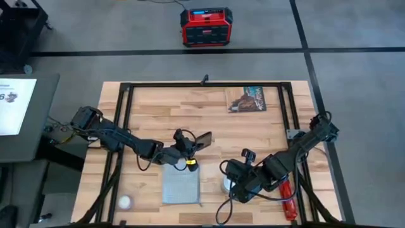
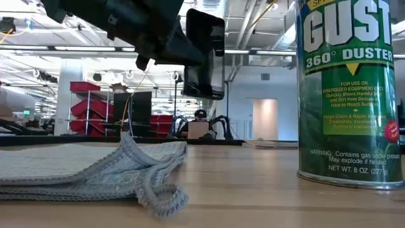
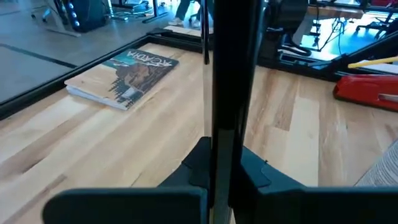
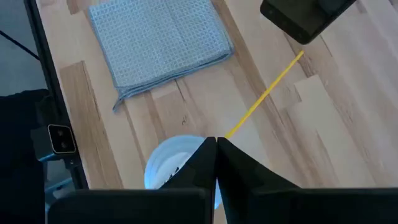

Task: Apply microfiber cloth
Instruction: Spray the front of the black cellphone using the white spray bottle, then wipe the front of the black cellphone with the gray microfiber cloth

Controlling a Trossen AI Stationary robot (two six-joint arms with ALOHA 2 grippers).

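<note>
The left gripper is gripping a black phone above the wooden table, just beyond the microfiber cloth lying flat near the front edge, while the right gripper, fingers pressed together, is hovering over the duster can beside the cloth.

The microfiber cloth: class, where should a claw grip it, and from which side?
Grip the microfiber cloth at its raised, curled corner, coming from above. It lies flat and folded on the table; only that corner lifts clear for fingers to pinch.
</note>
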